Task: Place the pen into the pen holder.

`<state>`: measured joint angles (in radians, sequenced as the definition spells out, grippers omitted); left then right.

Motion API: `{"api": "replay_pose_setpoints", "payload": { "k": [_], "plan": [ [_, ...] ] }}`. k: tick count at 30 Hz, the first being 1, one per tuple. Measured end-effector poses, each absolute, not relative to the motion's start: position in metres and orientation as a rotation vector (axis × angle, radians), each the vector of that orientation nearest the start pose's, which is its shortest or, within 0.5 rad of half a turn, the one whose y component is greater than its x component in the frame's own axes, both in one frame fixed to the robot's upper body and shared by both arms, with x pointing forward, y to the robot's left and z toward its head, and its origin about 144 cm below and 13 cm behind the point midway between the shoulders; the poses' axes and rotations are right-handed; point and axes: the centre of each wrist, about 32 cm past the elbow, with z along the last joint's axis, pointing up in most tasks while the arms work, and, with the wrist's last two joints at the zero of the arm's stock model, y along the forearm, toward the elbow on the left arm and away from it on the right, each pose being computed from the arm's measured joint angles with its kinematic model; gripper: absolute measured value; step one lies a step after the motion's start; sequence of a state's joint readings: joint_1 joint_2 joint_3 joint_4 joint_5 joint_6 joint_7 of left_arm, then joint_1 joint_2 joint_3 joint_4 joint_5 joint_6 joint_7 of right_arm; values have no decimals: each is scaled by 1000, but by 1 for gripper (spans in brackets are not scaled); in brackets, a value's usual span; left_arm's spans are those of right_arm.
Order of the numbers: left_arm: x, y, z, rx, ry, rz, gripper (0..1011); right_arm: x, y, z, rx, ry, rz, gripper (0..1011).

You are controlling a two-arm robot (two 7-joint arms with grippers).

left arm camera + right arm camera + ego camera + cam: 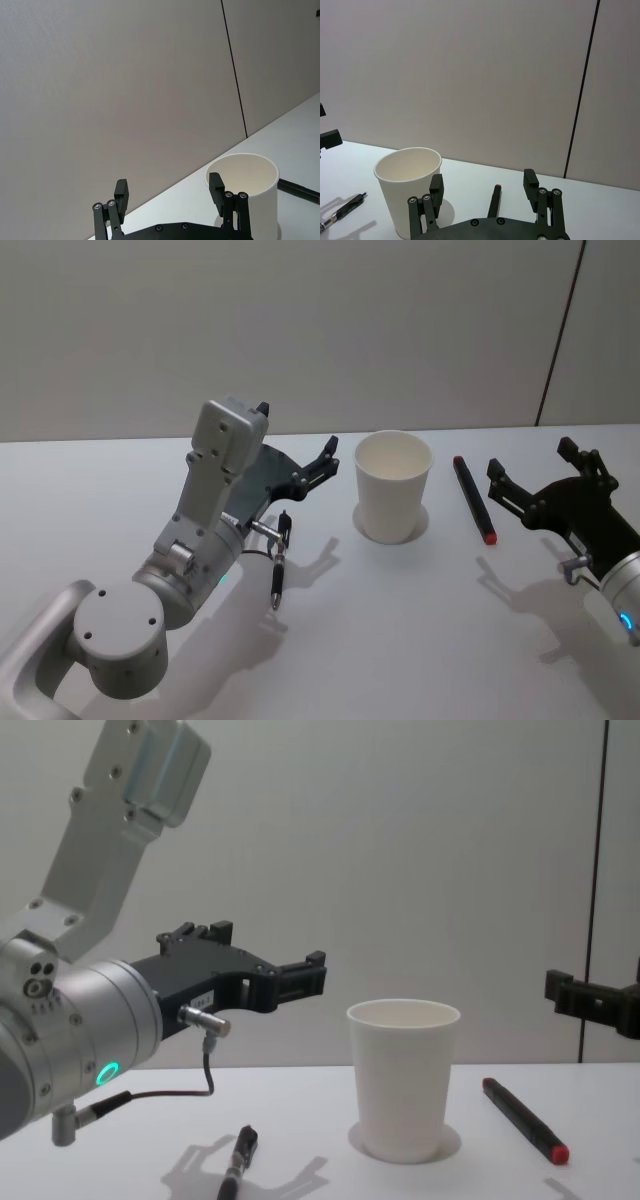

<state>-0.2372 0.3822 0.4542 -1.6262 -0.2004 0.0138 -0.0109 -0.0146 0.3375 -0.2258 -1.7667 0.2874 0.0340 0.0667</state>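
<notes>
**Both pens outside the cup, end effectors released**

The paper cup (393,485) is stood upright on the worktop (420,640). A red-tipped pen (474,499) is laid flat just right of the cup, and a black pen (279,560) to its left. The left end effector (168,186) is held left of the cup, spread and empty. The right end effector (532,460) is held beyond the red-tipped pen, likewise released.

Illumination is bright, even and diffuse from overhead, casting soft-edged pale grey shadows on the white table (420,650) beside the left arm (215,490) and right arm (600,530), a faint ring shadow around the pen holder (392,485) base, and a uniformly lit wall (300,330).
</notes>
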Motion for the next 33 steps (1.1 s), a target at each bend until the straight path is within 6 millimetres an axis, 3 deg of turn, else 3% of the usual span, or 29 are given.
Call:
{"api": "replay_pose_setpoints", "payload": {
  "k": [33],
  "plan": [
    [492, 198, 1204, 60, -266, 1122, 1001, 443, -237, 1189, 26, -75, -1230, 1002]
  ]
}}
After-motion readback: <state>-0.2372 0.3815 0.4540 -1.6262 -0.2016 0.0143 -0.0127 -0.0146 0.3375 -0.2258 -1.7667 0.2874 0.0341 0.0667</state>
